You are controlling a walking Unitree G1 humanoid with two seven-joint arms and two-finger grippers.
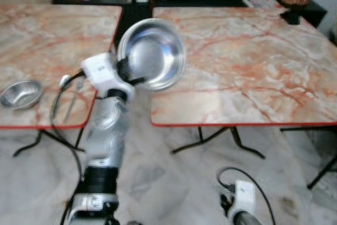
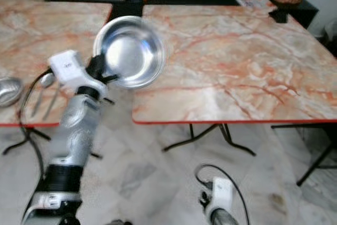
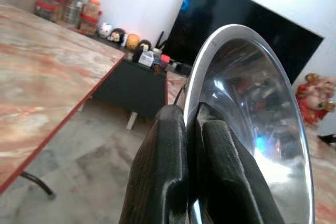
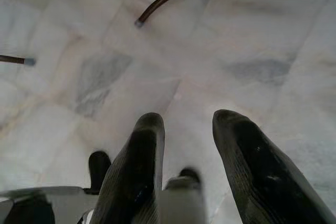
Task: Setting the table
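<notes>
Right now my left gripper [image 3: 191, 150] pinches only the rim of the steel bowl [image 1: 152, 54], tilted over the gap between tables; it could slip. Right gripper [image 4: 191, 156] hangs open

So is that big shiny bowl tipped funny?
Yes. The left gripper pinches the big bowl by its rim, tilted nearly on edge above the gap between the tables, not resting flat.

left arm [image 1: 105, 130]: silver forearm, black ribbed band lower down, white boxy wrist housing
left cable: black, looping beside forearm
fingers [image 3: 163, 177]: two, long, black, matte
right arm [image 1: 243, 201]: white wrist housing, black cable loop
</notes>
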